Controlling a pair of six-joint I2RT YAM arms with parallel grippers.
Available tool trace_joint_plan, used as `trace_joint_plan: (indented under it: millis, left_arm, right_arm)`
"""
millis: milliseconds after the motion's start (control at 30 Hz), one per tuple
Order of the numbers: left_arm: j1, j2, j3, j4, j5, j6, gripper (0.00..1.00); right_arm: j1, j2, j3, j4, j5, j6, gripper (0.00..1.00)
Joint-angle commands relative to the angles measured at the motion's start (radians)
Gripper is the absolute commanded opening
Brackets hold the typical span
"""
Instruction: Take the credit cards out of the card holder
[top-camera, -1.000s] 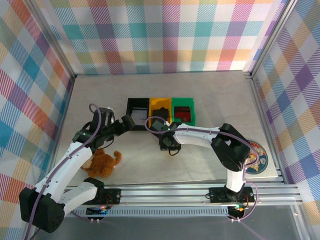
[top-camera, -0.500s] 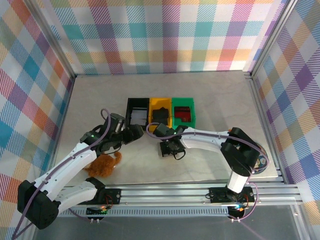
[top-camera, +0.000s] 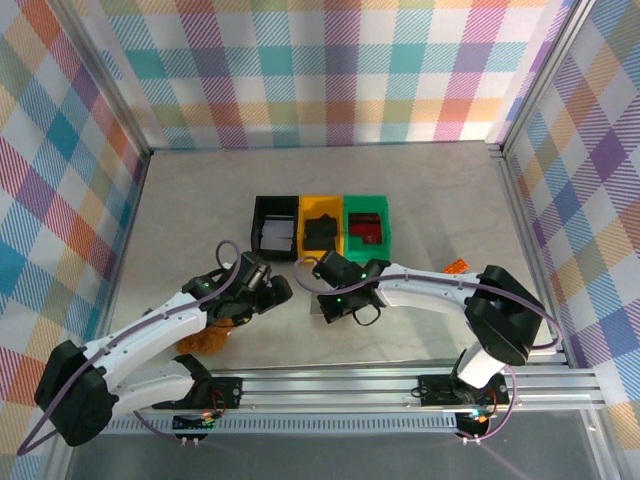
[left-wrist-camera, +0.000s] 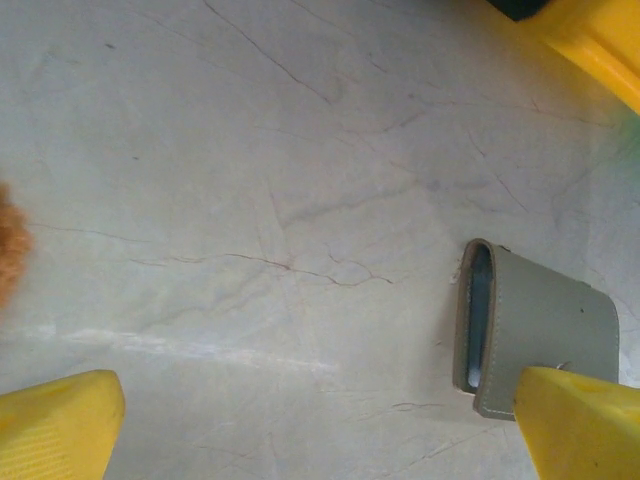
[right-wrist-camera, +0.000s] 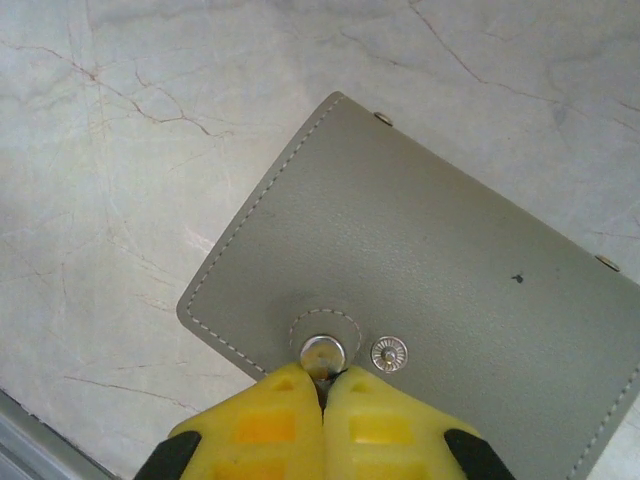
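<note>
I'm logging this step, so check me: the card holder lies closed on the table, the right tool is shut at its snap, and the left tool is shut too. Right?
Not quite: the left tool is open, its fingers wide apart in the left wrist view. The card holder does lie closed on the table, with the right tool shut at its snap.

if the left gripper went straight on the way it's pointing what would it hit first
Probably the bare table, straight ahead between the open fingers of the left gripper. The card holder lies just to one side by a fingertip, so that finger might clip it; depth is unclear.
</note>
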Motion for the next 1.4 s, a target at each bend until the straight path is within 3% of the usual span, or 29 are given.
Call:
trace_joint_plan:
  millis: [0, 267, 600, 867, 1200, 1367]
  left_arm:
    - [-0.034, 0.018, 0.024, 0.043, -0.019, -0.037, 1.00]
    - [-0.058, 0.030, 0.037, 0.086, -0.019, -0.040, 1.00]
    - [-0.058, -0.134, 0.036, 0.061, -0.119, -0.062, 1.00]
    - [-0.060, -0.253, -0.032, 0.066, -0.140, -0.088, 1.00]
    - [-0.061, -0.422, -0.133, 0.088, -0.186, -0.144, 1.00]
    - [-0.061, -0.439, -0.151, 0.077, -0.186, -0.171, 1.00]
  right_arm:
    - [0.004, -0.035, -0.026, 0.060, -0.020, -0.052, 0.00]
    - [0.005, -0.207, -0.148, 0.147, -0.062, -0.109, 0.00]
    - [0.005, -0.376, -0.192, 0.157, -0.215, -0.315, 0.00]
    - [0.002, -0.325, -0.095, 0.131, -0.342, -0.416, 0.00]
    - [-0.004, -0.249, -0.024, 0.186, -0.288, -0.484, 0.00]
    - [-0.003, -0.242, -0.071, 0.308, -0.271, -0.531, 0.00]
